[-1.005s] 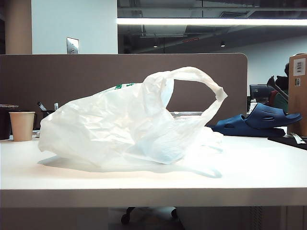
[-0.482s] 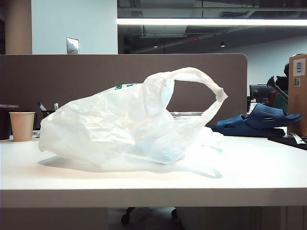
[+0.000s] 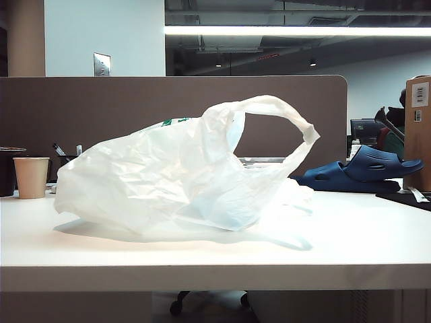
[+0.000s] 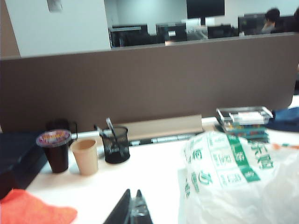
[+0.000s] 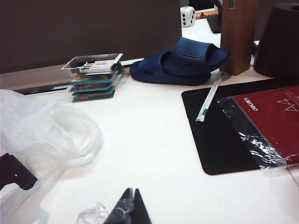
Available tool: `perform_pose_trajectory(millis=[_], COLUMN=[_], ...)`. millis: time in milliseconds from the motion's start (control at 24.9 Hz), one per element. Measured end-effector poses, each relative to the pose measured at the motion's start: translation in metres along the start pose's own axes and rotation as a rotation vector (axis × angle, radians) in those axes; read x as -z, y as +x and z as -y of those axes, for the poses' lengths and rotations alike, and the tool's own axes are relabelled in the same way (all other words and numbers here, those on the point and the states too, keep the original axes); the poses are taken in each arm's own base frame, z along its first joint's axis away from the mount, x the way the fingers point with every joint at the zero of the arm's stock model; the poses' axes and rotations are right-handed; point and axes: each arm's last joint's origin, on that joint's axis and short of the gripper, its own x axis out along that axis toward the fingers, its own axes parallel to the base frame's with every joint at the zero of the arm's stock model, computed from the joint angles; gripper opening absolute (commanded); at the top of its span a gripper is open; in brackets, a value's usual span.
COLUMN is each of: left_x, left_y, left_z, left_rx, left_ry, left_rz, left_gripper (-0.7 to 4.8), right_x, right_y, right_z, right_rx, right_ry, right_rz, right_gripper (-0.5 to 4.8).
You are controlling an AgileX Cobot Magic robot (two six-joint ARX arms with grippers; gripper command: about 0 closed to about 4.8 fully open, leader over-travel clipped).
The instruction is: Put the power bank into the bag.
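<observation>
The bag (image 3: 161, 175) lies crumpled on the white table (image 3: 363, 235), one loop handle arching up on its right. No arm shows in the exterior view. In the left wrist view my left gripper (image 4: 132, 192) is nearly shut, most likely on something thin, over bare table, apart from the bag's green-printed side (image 4: 233, 177). My right gripper (image 5: 131, 190) is shut and empty, with the bag (image 5: 42, 130) off to one side. The power bank is hidden; a dark shape (image 5: 14, 172) shows at the bag's edge and I cannot tell what it is.
A paper cup (image 4: 86, 156), a lidded dark cup (image 4: 55, 149) and a mesh pen holder (image 4: 116, 144) stand by the partition. Stacked clear-lidded boxes (image 5: 92, 77), blue slippers (image 5: 182, 63), a black mat (image 5: 219, 135) and a wrapped red booklet (image 5: 271, 121) lie beyond the bag. An orange cloth (image 4: 32, 210) lies near.
</observation>
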Motion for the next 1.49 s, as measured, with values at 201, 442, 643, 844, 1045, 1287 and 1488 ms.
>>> perform_pose_trajectory(millis=[201, 442, 643, 844, 1045, 1287, 1488], left_x=[0.012, 0.049, 0.082, 0.094, 0.102, 0.104, 0.113], left_y=[0.008, 0.030, 0.043, 0.046, 0.047, 0.048, 0.049], left_z=[0.000, 0.001, 0.003, 0.003, 0.004, 0.004, 0.005], left_rx=[0.001, -0.003, -0.004, -0.007, -0.007, -0.008, -0.008], left_ry=[-0.001, 0.002, -0.042, -0.055, -0.056, -0.033, -0.034], left_rz=[-0.009, 0.027, 0.056, 0.115, 0.110, 0.115, 0.106], left_gripper=[-0.06, -0.06, -0.06, -0.06, -0.06, -0.06, -0.06], right_x=[0.018, 0.039, 0.052, 0.066, 0.080, 0.082, 0.082], right_y=[0.009, 0.022, 0.032, 0.039, 0.045, 0.046, 0.046], right_z=[0.003, 0.008, 0.010, 0.013, 0.016, 0.016, 0.016], right_rx=[-0.008, -0.013, -0.016, -0.014, -0.013, -0.013, -0.012], right_ry=[-0.002, -0.004, -0.038, -0.091, -0.130, -0.166, -0.172], right_rz=[0.040, 0.069, 0.104, 0.109, 0.114, 0.126, 0.126], right_gripper=[-0.05, -0.05, -0.05, -0.05, -0.05, -0.05, -0.05])
